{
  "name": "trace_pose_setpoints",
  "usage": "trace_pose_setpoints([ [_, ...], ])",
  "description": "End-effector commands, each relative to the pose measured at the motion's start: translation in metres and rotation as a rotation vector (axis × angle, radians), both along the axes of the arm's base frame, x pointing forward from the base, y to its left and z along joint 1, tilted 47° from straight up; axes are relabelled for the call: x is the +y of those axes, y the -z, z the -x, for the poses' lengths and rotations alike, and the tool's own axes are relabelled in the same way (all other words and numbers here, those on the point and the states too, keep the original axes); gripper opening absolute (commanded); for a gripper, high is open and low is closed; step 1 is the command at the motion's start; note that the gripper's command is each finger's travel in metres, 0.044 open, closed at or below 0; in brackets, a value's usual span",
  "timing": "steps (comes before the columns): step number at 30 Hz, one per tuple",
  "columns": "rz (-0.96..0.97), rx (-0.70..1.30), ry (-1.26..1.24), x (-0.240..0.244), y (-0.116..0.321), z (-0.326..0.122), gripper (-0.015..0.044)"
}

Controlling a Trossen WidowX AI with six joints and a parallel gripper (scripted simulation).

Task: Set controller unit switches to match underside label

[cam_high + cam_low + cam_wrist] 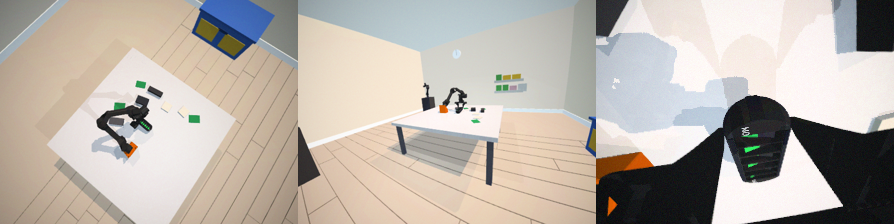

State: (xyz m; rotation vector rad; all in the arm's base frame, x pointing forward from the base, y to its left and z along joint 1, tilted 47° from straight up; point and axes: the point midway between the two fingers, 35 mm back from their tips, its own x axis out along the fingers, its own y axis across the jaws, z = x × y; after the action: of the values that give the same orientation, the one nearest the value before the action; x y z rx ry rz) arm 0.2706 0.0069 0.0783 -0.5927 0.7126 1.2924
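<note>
The dark grey controller unit point(143, 126) point(458, 111) point(756, 112) is held tilted above the bench point(167, 157), its shadow apart from it. Its switch side shows in the top view and the wrist view, with a row of green switch ends. In the wrist view the rounded end with white "ON" print is nearest the top and the unit tapers away downward. My gripper point(756, 126) point(460, 107) is shut on the unit, one finger against each long side. The underside label is hidden. The single switch states are too small to tell for certain.
An orange block point(134, 147) point(443, 109) stands at the arm's base. A grey block point(116, 121) lies beside the arm. Two black blocks point(142, 100) point(155, 91), cream plates point(166, 107) point(183, 111) and green plates point(140, 84) point(119, 104) point(194, 119) lie around.
</note>
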Motion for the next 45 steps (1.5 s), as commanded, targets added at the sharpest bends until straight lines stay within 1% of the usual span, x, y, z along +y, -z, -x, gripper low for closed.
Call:
trace_pose_setpoints([
  [1, -0.006, -0.001, 0.000, -0.005, 0.000, 0.000, 0.0335],
  [45, -0.092, -0.016, 0.000, -0.041, 0.000, 0.006, 0.0335],
])
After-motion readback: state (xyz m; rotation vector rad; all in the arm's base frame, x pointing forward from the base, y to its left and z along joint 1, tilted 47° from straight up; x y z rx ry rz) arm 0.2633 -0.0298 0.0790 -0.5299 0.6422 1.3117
